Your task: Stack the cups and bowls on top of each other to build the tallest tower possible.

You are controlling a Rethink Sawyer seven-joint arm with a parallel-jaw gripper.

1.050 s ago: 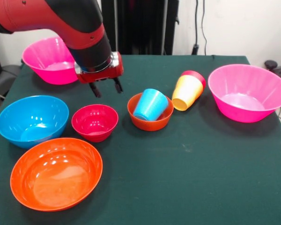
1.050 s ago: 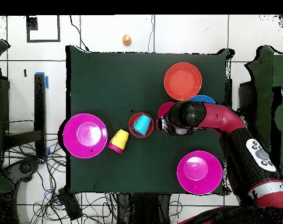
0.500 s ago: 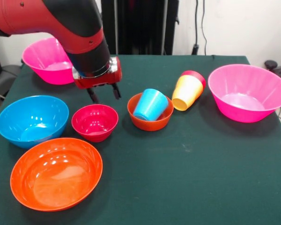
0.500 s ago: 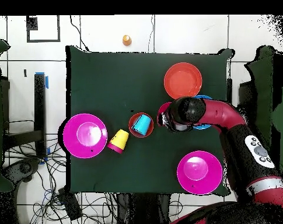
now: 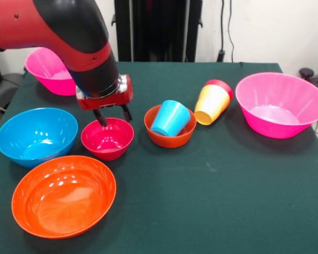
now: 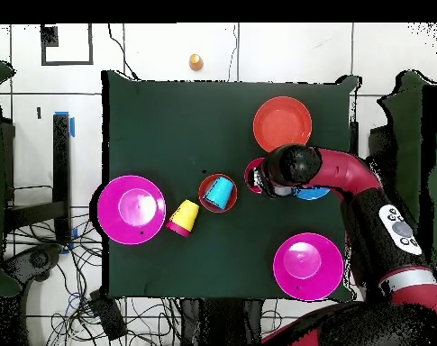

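Front view
Gripper (image 5: 112, 117): fingers apart, tips at the far rim of the small glossy crimson plastic bowl (image 5: 107, 139).
Blue plastic cup (image 5: 170, 118): lying tilted inside the small orange plastic bowl (image 5: 169, 136), right of the crimson one.

Overhead view
Arm: covers most of the crimson bowl (image 6: 251, 171).

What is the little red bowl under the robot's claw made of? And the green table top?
The red bowl looks like shiny plastic: bright light spots gleam on its smooth inside. The table top looks like dull green cloth or felt, since nothing reflects off it.
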